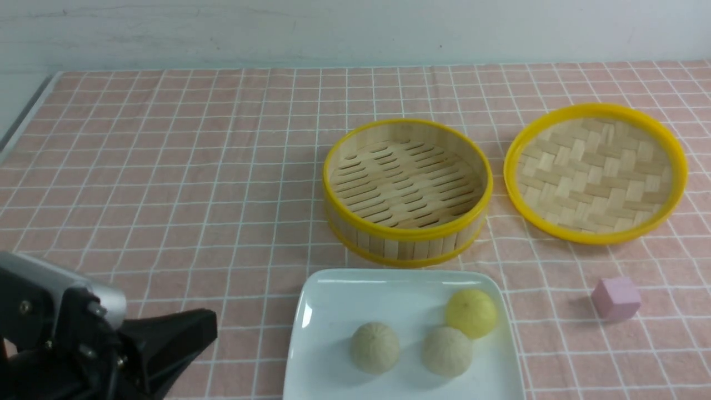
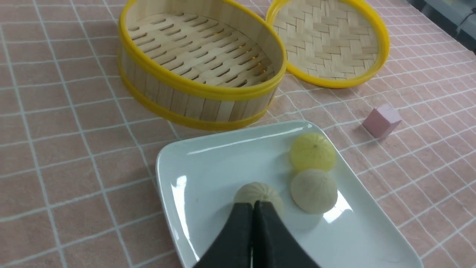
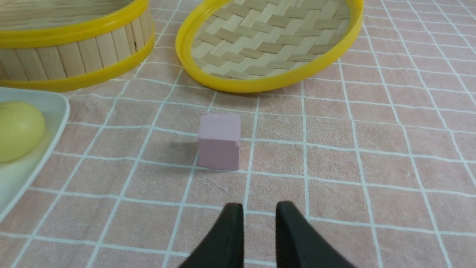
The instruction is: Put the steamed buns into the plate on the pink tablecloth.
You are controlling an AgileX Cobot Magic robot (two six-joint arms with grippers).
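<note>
Three steamed buns lie in the white square plate (image 1: 333, 283) on the pink tablecloth (image 1: 166, 166): two beige ones (image 1: 375, 348) (image 1: 447, 350) and a pale yellow one (image 1: 471, 313). My left gripper (image 1: 208, 328) hangs at the lower left, apart from the plate. In the left wrist view its fingers (image 2: 241, 223) are pressed together and empty, in front of the nearer beige bun (image 2: 256, 191). My right gripper (image 3: 259, 210) does not show in the front view. Its jaws stand apart over bare cloth with nothing between them.
A slatted bamboo steamer basket (image 1: 400, 244) with a yellow rim stands just behind the plate. Its woven lid (image 1: 597, 172) lies to the right. A small pink cube (image 3: 219, 141) sits on the cloth ahead of my right gripper.
</note>
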